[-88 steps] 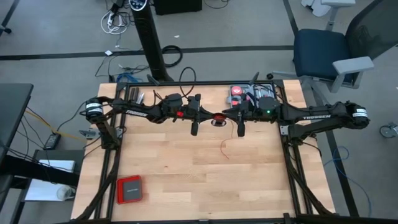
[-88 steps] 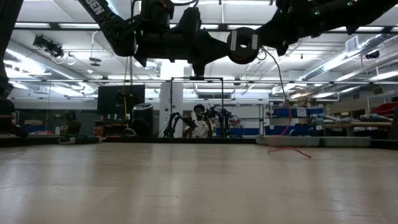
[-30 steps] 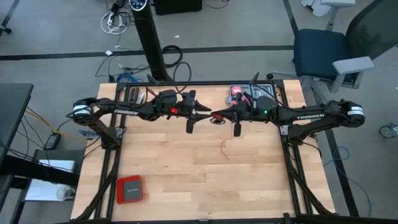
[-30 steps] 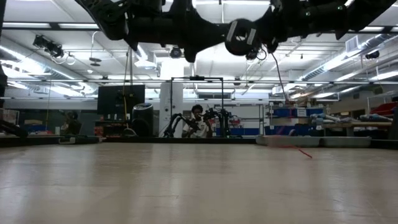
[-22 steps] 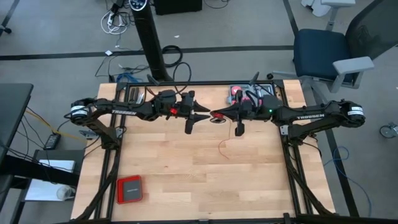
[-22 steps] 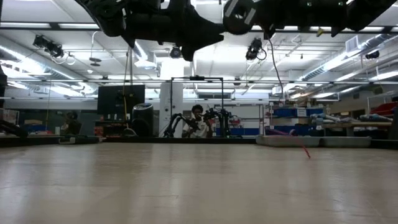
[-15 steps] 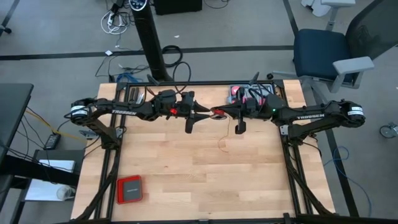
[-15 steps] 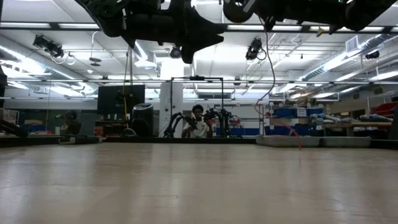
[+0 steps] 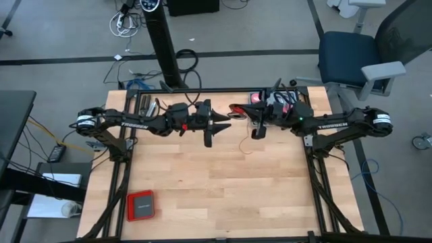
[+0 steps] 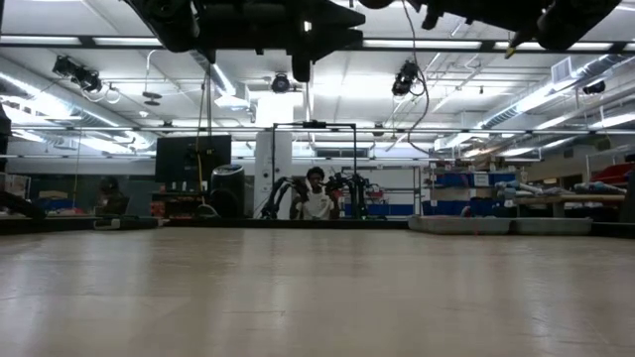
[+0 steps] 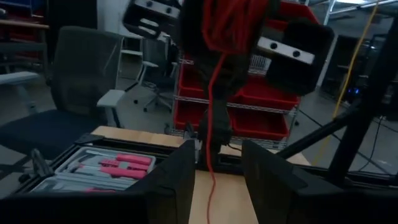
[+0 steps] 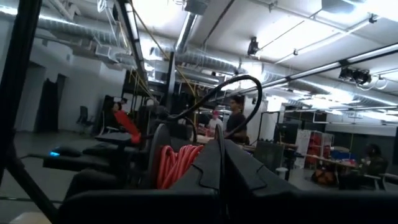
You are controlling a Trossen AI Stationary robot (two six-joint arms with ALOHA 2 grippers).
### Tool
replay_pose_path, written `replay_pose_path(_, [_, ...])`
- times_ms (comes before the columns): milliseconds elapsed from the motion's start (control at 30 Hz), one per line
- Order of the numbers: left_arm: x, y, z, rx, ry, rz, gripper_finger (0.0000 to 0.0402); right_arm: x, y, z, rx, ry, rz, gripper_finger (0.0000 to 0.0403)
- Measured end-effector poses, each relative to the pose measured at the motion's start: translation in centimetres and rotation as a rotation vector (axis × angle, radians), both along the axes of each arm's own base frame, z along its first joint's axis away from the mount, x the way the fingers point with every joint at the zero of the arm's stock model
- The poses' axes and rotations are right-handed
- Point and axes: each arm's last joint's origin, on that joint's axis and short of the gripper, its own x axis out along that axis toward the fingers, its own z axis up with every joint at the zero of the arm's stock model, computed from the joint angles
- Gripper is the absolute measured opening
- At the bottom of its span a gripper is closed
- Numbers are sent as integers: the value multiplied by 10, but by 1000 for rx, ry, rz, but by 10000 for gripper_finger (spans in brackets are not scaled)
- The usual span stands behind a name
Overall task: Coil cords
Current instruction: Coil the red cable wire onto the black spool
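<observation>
High view: both arms stretch across the far half of the wooden bench, tips facing near its middle. The left gripper has its fingers partly spread, holding nothing. The right gripper has its fingers pressed together, red cord at its tip, a thin strand hanging in the air above the boards. A grey tool tray lies at the far edge under the right arm; a flat red box lies near the front left corner. The near half lies open.

Low view: both arms hang high above the bare bench top.

Left wrist view: between the spread fingers, the red cord is bundled on the right gripper, one strand hanging down.

Right wrist view: closed fingers beside the red coils.
</observation>
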Motion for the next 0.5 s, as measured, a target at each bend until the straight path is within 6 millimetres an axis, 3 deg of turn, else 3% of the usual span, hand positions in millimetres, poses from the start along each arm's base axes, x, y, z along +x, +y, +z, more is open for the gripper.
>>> replay_pose_path(500, [0,0,-1,-10,6,18,136,58,-7,23,-48,-10,52,4])
